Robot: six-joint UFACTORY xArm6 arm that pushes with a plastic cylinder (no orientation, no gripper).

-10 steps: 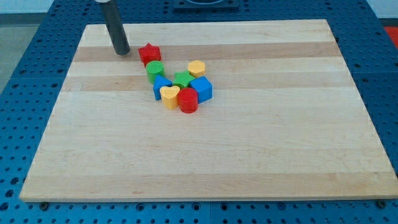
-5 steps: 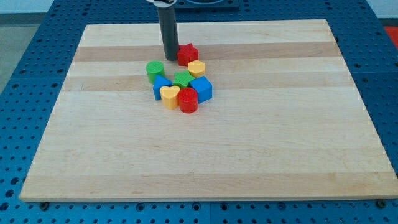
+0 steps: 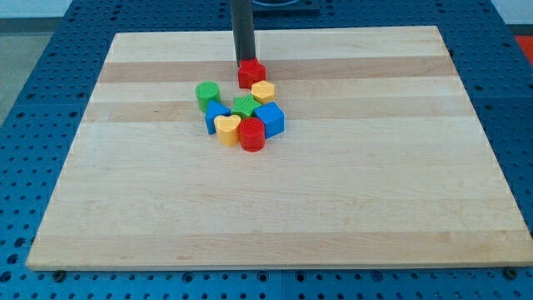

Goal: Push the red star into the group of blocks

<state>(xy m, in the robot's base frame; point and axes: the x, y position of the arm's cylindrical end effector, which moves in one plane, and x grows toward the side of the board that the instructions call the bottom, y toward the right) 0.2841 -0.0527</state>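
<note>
- A pale wooden board (image 3: 350, 192) with lengthwise grain stripes fills most of the frame, lying on a blue perforated bench (image 3: 25, 125) that shows around its edges.
- The small red star-shaped block (image 3: 251, 73) sits in the upper middle of the frame, at the top edge of the cluster, touching or all but touching the yellow rounded block (image 3: 263, 91) just below it.
- The rest of the cluster lies below: a green cylinder block (image 3: 207, 94) at its left, slightly apart; a green star-like block (image 3: 244, 106) in the middle; a blue block (image 3: 216, 114) at lower left whose shape is partly hidden; a blue cube (image 3: 271, 119) at right; a yellow heart-shaped block (image 3: 226, 128); and a red cylinder block (image 3: 251, 134) at the bottom.
- My tip (image 3: 246, 62) rests at the star's upper edge, seemingly in contact; the dark rod rises straight out of the frame top. It has nothing to grasp with and holds nothing.
- The relation that matters: the star lies directly below my tip in the frame, and the cluster lies directly below the star, so a push straight toward the frame's bottom looks right.
- The star seems nearly home already; pushing too far risks scattering the yellow and green blocks.
</note>
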